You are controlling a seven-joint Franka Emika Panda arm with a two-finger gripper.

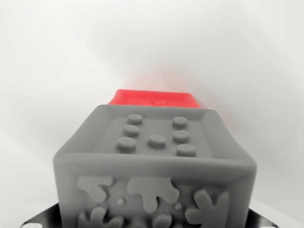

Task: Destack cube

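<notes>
I see the grey cube [154, 166] filling the lower centre, with the red cube [154, 99] just behind it. White table [47, 71] lies open to either side and beyond.

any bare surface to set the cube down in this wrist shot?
Bare white surface lies on both sides of the grey cube and beyond the red cube. The middle is crowded: grey cube fills it, red one close behind. Gripper fingers partly visible at the bottom left and right.

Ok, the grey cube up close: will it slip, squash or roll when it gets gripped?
The grey cube probably won't roll: its faces look flat. Its rounded edges and matte, moulded look suggest soft rubbery material, so it may squash slightly. The raised studs and relief shapes should help against slipping. The red cube sits behind it; the end effector's state can't be judged.
</notes>
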